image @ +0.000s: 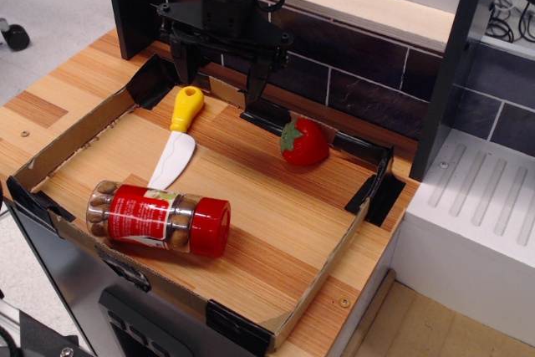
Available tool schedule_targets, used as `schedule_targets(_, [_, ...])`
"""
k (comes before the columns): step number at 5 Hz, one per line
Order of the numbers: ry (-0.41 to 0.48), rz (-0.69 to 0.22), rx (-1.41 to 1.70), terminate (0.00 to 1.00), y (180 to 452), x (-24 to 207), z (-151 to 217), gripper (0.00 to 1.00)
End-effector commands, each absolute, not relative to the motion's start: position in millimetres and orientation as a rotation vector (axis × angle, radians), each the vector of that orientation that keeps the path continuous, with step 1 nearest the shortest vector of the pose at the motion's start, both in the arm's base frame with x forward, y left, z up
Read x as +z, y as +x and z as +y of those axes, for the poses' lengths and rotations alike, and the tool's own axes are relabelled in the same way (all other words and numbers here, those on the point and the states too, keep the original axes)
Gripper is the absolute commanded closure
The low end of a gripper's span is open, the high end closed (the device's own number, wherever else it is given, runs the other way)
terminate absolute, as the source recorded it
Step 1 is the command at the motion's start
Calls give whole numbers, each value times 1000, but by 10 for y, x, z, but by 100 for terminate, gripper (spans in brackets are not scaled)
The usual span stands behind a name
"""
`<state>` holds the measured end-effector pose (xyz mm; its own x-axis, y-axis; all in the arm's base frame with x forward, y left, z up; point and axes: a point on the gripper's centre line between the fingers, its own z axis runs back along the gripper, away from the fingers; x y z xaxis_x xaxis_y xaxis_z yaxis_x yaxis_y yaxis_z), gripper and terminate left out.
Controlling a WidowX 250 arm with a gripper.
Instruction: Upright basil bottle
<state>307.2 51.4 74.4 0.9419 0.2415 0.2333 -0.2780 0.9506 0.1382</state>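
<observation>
Basil bottle lies on its side in the near-left part of the cardboard tray, red cap toward the tray's middle; label text unreadable. Toy knife lies behind the bottle, blade tip touching or hidden by it. Toy strawberry sits toward the tray's back right. Gripper hangs over the tray's back edge, jaws apart, empty; arm cut off above. Tray rests on the wooden table.

Glossy clear basil bottle with shiny red cap, smooth wood-grain table, matt cardboard rim
</observation>
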Motion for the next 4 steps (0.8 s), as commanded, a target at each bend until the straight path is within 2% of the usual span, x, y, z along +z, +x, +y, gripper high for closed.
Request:
schedule_targets(1, [171, -216, 266, 0, 3072, 744, 514, 0])
schedule_targets(2, [114, -250, 22, 0, 3024, 834, 387, 0])
schedule_targets(3, [140, -260, -234, 0, 2903, 881, 163, 0])
schedule_targets(4, [120, -233, -488, 0, 2776, 900, 9, 0])
